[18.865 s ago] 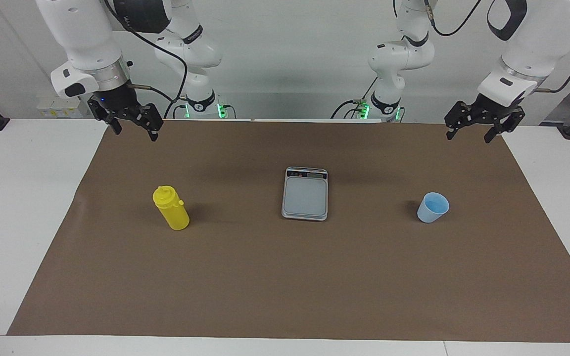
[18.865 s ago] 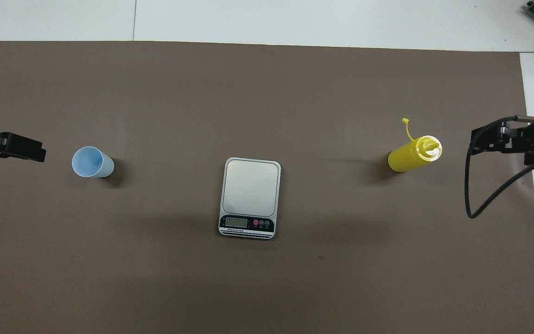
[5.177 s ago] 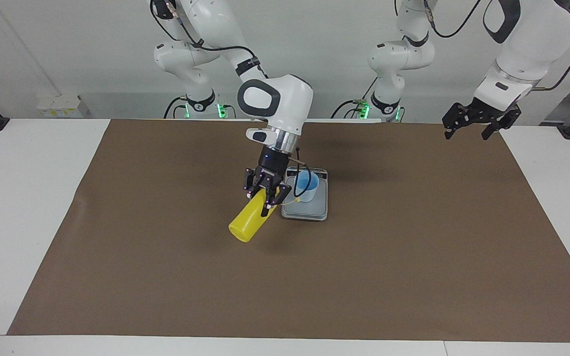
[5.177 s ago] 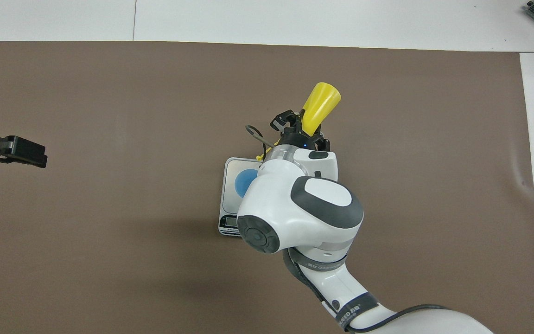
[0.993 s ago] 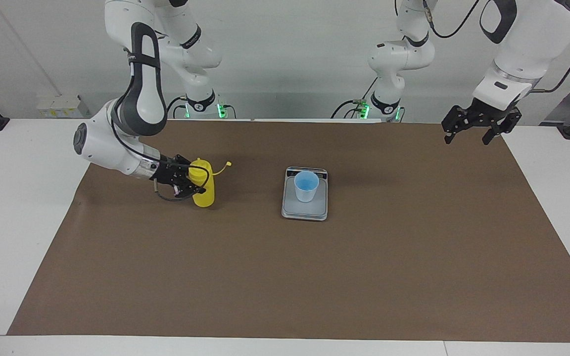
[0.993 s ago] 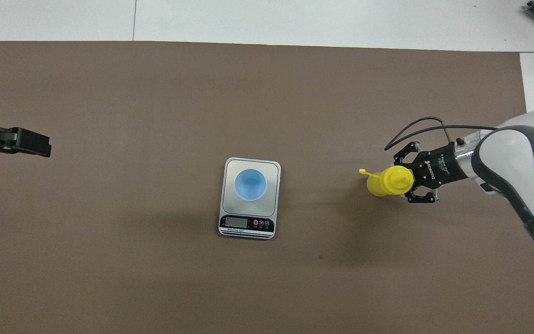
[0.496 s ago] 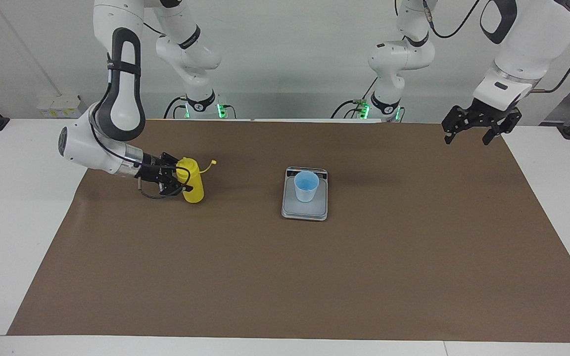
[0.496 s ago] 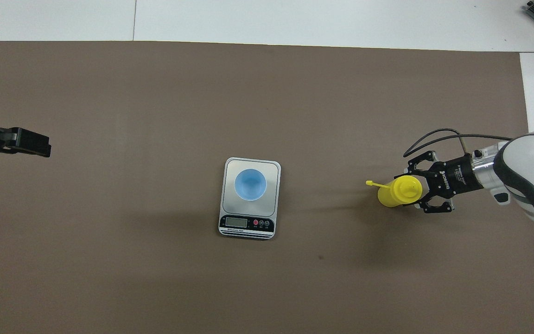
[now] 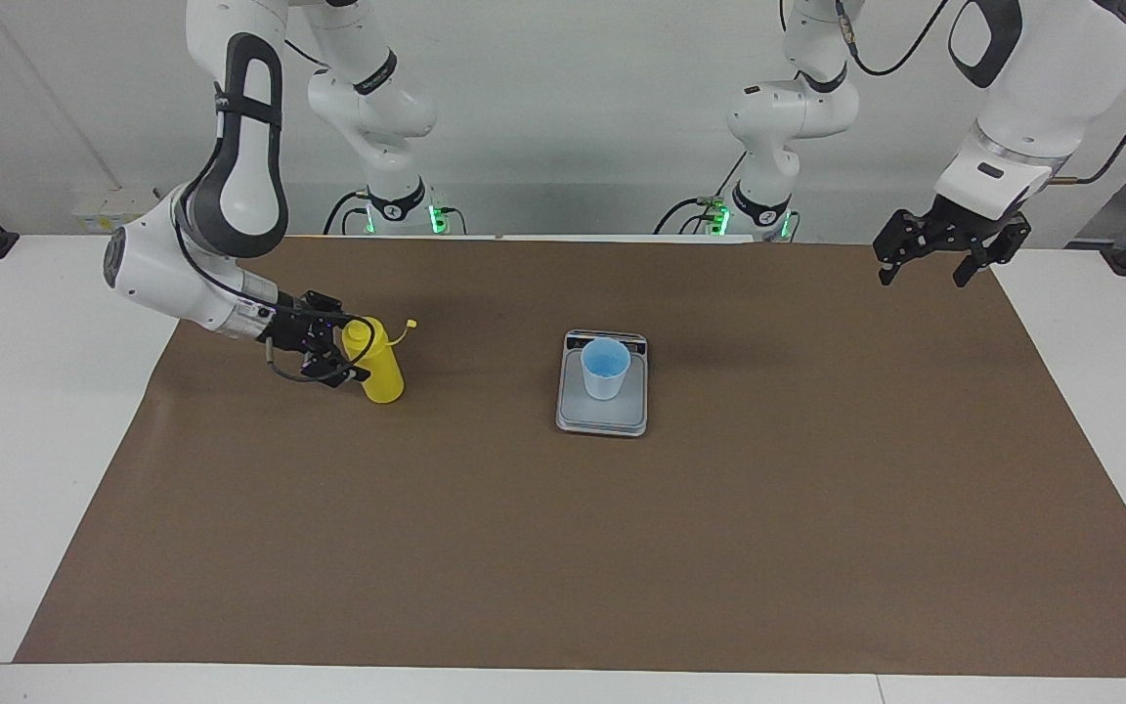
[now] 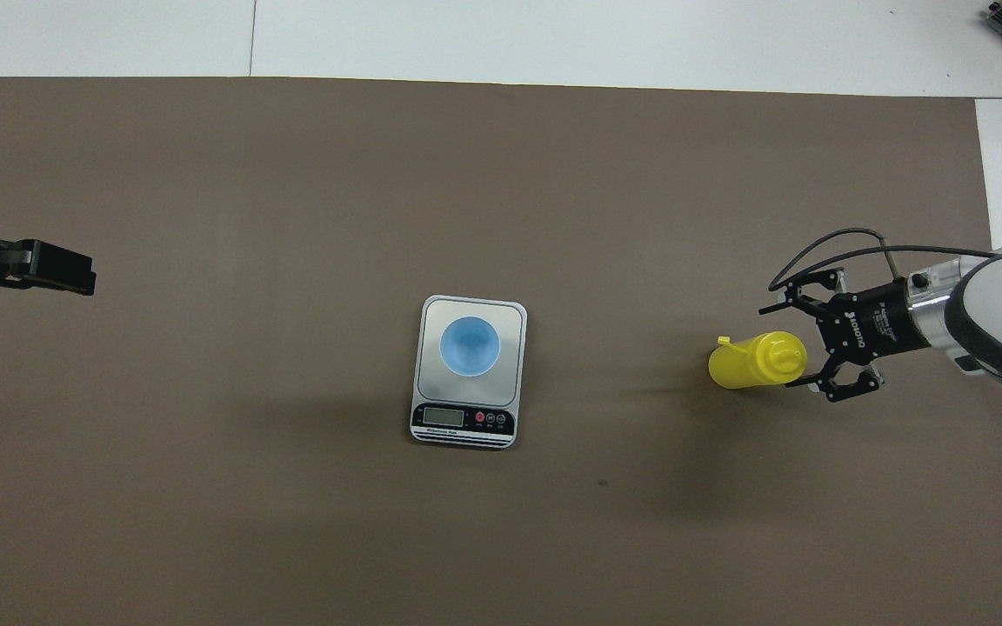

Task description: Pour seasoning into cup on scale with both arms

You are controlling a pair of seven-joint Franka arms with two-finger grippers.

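Right gripper open beside one seasoning (upright), one cup on scale

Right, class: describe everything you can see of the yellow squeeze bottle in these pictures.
The seasoning is a bright yellow, plastic-looking squeeze bottle with a cylindrical body, a domed nozzle top and a small cap hanging off on a thin tether. It stands upright on the brown mat, toward the right arm's end of the table, level with the scale. The right gripper sits open at its top, fingers spread either side; whether they touch the bottle is unclear.
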